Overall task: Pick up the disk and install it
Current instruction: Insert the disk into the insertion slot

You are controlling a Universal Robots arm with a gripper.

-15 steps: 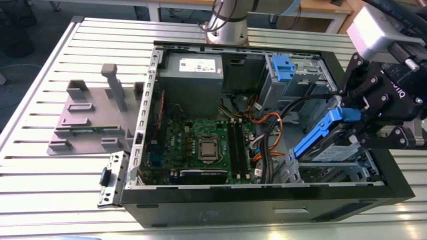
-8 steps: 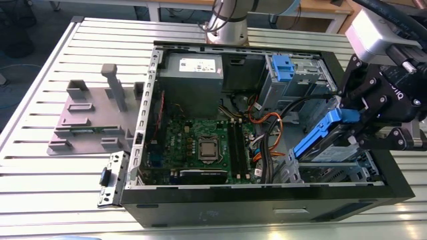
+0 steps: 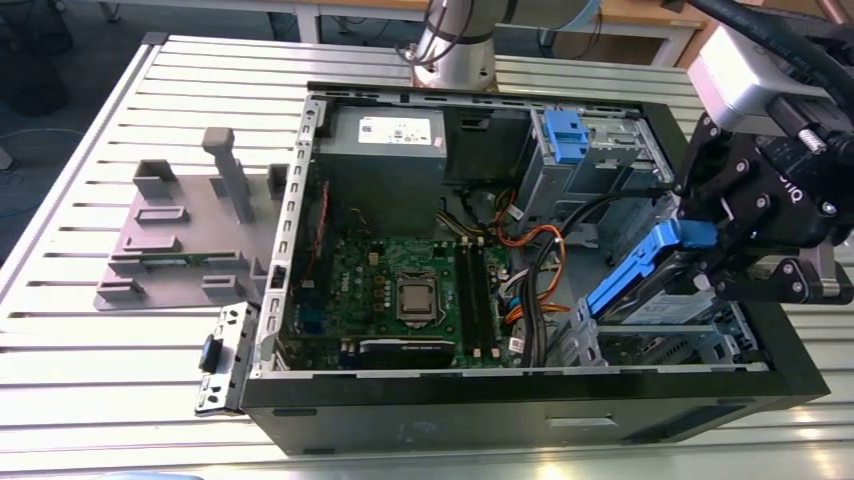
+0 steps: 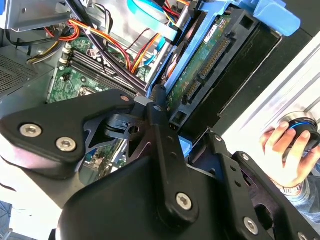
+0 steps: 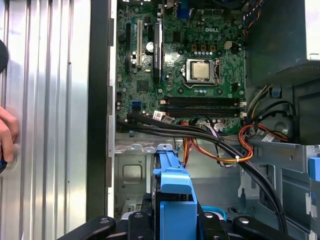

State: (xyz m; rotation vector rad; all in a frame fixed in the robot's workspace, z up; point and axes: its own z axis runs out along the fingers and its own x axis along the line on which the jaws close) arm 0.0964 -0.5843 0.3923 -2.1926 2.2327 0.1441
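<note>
Gripper (image 3: 714,262) jaws clamped on disk (image 3: 638,278), held tilted over the bay at the case (image 3: 534,420) corner; risk: bracket snagging cables (image 5: 220,145) or jamming crooked against bay walls.

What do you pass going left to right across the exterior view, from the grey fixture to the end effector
Grey fixture on the slatted table → green motherboard inside the open computer case → orange cable bundle → the disk in its blue bracket → end effector, shut on the disk.
</note>
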